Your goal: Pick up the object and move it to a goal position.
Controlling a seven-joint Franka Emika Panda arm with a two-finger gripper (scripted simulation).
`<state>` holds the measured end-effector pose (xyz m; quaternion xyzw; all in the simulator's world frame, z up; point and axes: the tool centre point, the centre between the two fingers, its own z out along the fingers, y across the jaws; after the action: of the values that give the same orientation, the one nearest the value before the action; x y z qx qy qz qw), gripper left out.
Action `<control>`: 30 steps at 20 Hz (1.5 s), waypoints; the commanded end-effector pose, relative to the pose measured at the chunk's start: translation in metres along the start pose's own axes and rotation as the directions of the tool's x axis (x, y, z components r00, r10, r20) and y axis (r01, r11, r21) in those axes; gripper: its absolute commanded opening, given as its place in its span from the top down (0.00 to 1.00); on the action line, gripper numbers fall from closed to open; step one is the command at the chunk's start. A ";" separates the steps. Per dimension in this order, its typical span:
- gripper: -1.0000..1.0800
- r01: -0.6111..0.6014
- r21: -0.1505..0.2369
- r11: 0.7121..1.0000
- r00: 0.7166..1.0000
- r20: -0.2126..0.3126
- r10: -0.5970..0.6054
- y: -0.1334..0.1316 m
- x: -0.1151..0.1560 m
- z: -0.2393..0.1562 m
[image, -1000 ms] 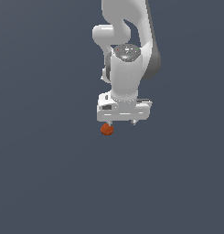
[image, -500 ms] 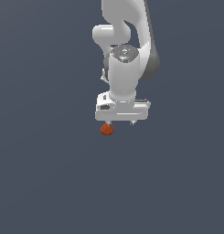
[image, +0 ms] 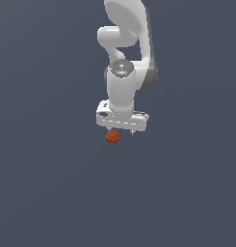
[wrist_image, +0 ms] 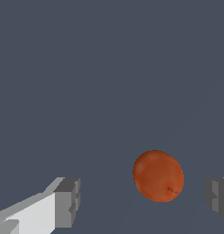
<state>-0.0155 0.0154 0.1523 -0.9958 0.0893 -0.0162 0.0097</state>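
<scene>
The object (image: 112, 137) is a small red-orange roundish lump lying on the dark grey floor. In the exterior view the white gripper (image: 120, 131) points straight down just above it, its hand a little toward the exterior view's right of the lump. The wrist view shows the object (wrist_image: 158, 176) between the two grey fingertips (wrist_image: 67, 201), nearer to one than the other. The gripper (wrist_image: 141, 199) is open, and neither finger touches the lump.
A plain dark grey floor (image: 52, 193) fills both views. Only the white arm (image: 124, 62) rises behind the gripper.
The gripper has dropped a little and shifted toward the exterior view's left, closer over the object. The object has not moved.
</scene>
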 end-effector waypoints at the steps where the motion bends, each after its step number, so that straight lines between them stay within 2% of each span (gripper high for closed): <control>1: 0.04 -0.074 -0.005 0.997 0.997 0.007 0.074 0.011 -0.009 0.014; 7: 0.04 -0.218 -0.019 0.976 0.976 0.018 0.218 0.034 -0.028 0.038; 13: 0.04 -0.294 -0.029 0.955 0.955 0.022 0.294 0.046 -0.039 0.051; 22: 0.04 -0.303 -0.030 0.952 0.952 0.023 0.304 0.048 -0.041 0.058; 30: 0.04 -0.307 -0.031 0.951 0.951 0.022 0.308 0.049 -0.043 0.093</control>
<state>-0.0633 -0.0238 0.0639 -0.9701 0.2429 0.0002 -0.0001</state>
